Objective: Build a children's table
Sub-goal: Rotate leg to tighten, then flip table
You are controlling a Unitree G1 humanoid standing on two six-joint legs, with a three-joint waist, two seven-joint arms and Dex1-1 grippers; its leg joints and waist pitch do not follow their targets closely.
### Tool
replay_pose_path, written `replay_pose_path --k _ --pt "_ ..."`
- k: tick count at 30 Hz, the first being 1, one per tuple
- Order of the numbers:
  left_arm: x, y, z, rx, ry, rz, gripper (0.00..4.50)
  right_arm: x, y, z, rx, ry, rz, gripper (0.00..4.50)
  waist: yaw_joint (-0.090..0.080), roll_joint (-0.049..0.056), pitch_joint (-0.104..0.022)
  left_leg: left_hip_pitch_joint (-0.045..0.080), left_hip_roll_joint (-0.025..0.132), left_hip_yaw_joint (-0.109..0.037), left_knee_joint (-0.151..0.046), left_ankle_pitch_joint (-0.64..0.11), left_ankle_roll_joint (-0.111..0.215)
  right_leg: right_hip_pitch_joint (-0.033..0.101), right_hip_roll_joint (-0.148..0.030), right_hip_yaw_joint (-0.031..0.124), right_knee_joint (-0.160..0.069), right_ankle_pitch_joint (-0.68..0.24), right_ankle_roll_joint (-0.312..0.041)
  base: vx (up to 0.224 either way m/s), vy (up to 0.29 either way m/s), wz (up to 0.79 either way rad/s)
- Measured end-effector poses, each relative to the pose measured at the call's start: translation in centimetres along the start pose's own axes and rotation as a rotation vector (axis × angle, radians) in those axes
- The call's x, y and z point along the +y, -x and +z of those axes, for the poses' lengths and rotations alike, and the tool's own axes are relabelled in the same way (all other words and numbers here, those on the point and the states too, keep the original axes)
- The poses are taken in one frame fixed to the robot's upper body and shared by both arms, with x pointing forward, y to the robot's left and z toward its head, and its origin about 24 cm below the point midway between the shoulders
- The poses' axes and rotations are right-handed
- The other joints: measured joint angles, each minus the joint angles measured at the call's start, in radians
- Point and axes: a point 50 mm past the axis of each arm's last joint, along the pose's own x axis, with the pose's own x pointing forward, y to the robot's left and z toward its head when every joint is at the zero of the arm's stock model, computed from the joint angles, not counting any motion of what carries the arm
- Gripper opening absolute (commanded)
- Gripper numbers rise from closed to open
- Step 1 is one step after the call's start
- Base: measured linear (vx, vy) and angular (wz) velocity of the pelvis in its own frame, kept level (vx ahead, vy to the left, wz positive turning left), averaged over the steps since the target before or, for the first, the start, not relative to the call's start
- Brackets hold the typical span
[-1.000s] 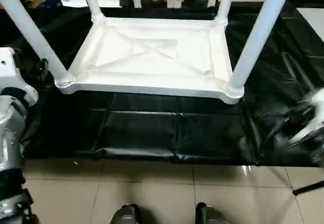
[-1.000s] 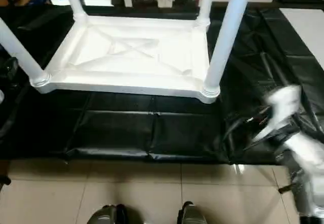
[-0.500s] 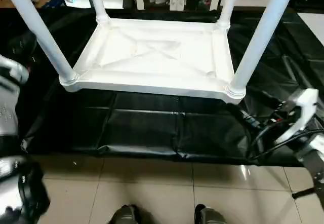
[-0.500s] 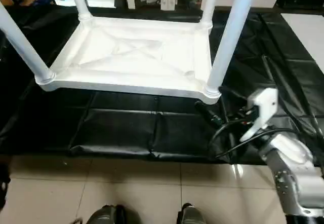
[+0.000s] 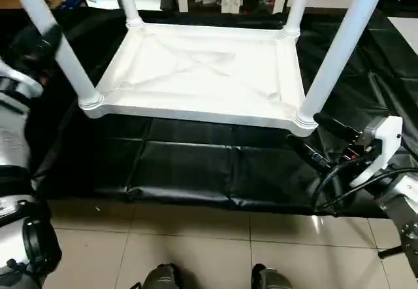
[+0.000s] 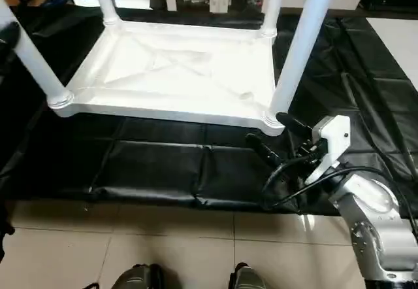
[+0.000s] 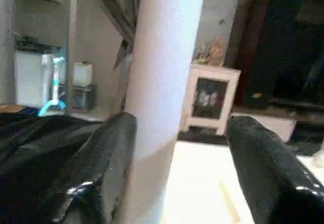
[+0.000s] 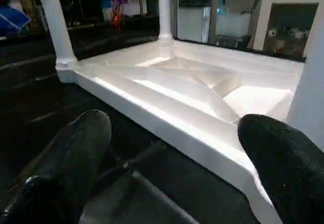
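- Our right pincer (image 6: 271, 135) stands wide, holding nothing; its two black fingers point at the near right corner of the children's table (image 5: 209, 73), one fingertip just beside the corner socket (image 5: 304, 120), the other lower, over the black sheet.
- Our left pincer (image 7: 174, 148) has its fingers either side of the near left leg (image 7: 162, 82). One pad (image 7: 109, 153) lies against the tube while the other (image 7: 263, 158) stands clear of it — parted then, with no grip that we can see.
- Ahead of both pincers the table lies upside down on the black-draped work table (image 5: 196, 165), X-ribbed underside facing up. We judge it is turned so because the sockets then open upward and each leg can be pushed straight down.
- All four legs stand in their sockets: the near right leg (image 5: 339, 47) rises just past the right fingertips, and the two far legs (image 5: 127, 1) stand well beyond, at the back corners.
- From the right wrist, the tabletop's rim (image 8: 202, 133) runs between the spread fingers, close in front.
- With every leg in, we judge the build nearly done — what remains is likely seating the near legs or turning the table over, which would explain a pincer at each near corner.
- A push on a tall leg could slide the light tabletop over the slick sheet.
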Motion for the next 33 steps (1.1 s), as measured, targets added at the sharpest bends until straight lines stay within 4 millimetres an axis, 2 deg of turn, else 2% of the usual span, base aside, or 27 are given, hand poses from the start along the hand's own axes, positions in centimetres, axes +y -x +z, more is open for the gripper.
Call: replay_pose_path --k 1,7,10,14,16,19,20,23,24,28,33 --pt "-0.1 -0.2 -0.1 -0.002 0.004 0.006 3.75 0.0 -0.1 0.1 -0.006 0.001 0.002 4.5 0.0 0.0 0.0 0.001 0.0 0.0 0.0 0.0 0.0 0.0 0.0 0.0 0.0 0.0 0.0 0.0 0.0 0.0" --pt "-0.6 -1.6 -0.1 -0.008 0.016 -0.003 4.27 0.2 -0.9 0.4 -0.034 0.0 0.003 4.5 0.004 0.0 0.0 0.0 0.0 0.0 0.0 0.0 0.0 0.0 0.0 0.0 0.001 0.0 0.0 0.0 0.0 0.0" --pt "-1.1 -2.1 -0.2 0.008 0.001 -0.018 4.46 0.3 -1.0 0.3 -0.045 0.013 -0.026 4.5 0.009 0.0 0.0 0.0 0.0 0.0 0.0 0.0 0.0 0.001 0.0 0.0 0.001 0.002 -0.002 0.0 0.0 0.0" --pt "-1.8 -2.6 -0.3 0.032 -0.041 -0.052 4.46 0.2 -1.1 0.2 -0.045 0.019 -0.053 4.5 0.028 0.001 0.0 -0.001 0.0 0.0 0.0 0.0 0.0 0.001 -0.001 0.0 0.0 0.001 -0.002 0.0 0.0 0.0" --pt "-2.1 -2.8 -0.4 0.042 -0.044 -0.054 4.13 0.3 -1.1 0.2 -0.05 0.014 -0.057 4.5 0.031 0.001 0.0 -0.001 0.0 0.0 0.0 0.0 0.0 0.001 -0.001 0.0 0.0 0.001 -0.003 0.0 0.0 0.0" --pt "-2.2 -2.9 -0.7 0.052 -0.03 -0.03 4.07 0.3 -1.3 0.4 -0.081 0.022 -0.085 4.5 0.031 0.001 0.0 -0.001 0.0 0.0 0.0 0.0 0.0 0.002 -0.004 0.0 0.0 0.001 -0.003 0.0 0.0 0.0" --pt "-2.4 -3.0 -0.7 0.054 -0.024 -0.028 3.78 0.2 -1.5 0.5 -0.096 0.034 -0.099 4.5 0.031 0.001 0.0 -0.001 0.0 0.0 0.0 0.0 0.0 0.003 -0.005 -0.001 0.0 0.001 -0.003 0.0 0.0 0.0" --pt "-2.9 -3.2 -0.9 0.054 -0.007 -0.013 3.68 -0.2 -2.0 1.9 -0.198 0.085 -0.17 4.5 0.03 0.001 0.001 -0.001 -0.001 0.001 0.0 0.0 0.0 0.004 -0.007 -0.001 0.0 0.001 -0.002 0.0 0.0 0.0" --pt "-3.0 -3.2 -0.9 0.053 0.0 -0.015 3.52 -0.4 -2.1 2.3 -0.217 0.114 -0.185 4.5 0.03 0.001 0.001 -0.001 -0.001 0.001 0.0 0.0 0.0 0.005 -0.007 -0.001 0.0 0.001 -0.002 0.0 0.0 0.0" --pt "-3.3 -3.0 -0.9 0.047 0.013 -0.004 3.17 -0.8 -1.6 3.3 -0.291 0.238 -0.281 4.5 0.03 0.001 0.001 -0.001 -0.001 0.001 0.0 0.0 0.0 0.007 -0.007 -0.002 -0.001 0.0 -0.002 0.0 0.0 0.0" --pt "-3.7 -2.7 -1.0 0.038 0.007 0.011 2.74 -0.6 -1.3 3.3 -0.356 0.284 -0.395 4.5 0.028 0.001 0.001 -0.001 -0.001 0.0 0.0 0.0 0.0 0.007 -0.007 -0.002 -0.001 -0.002 0.002 0.0 0.0 0.0"
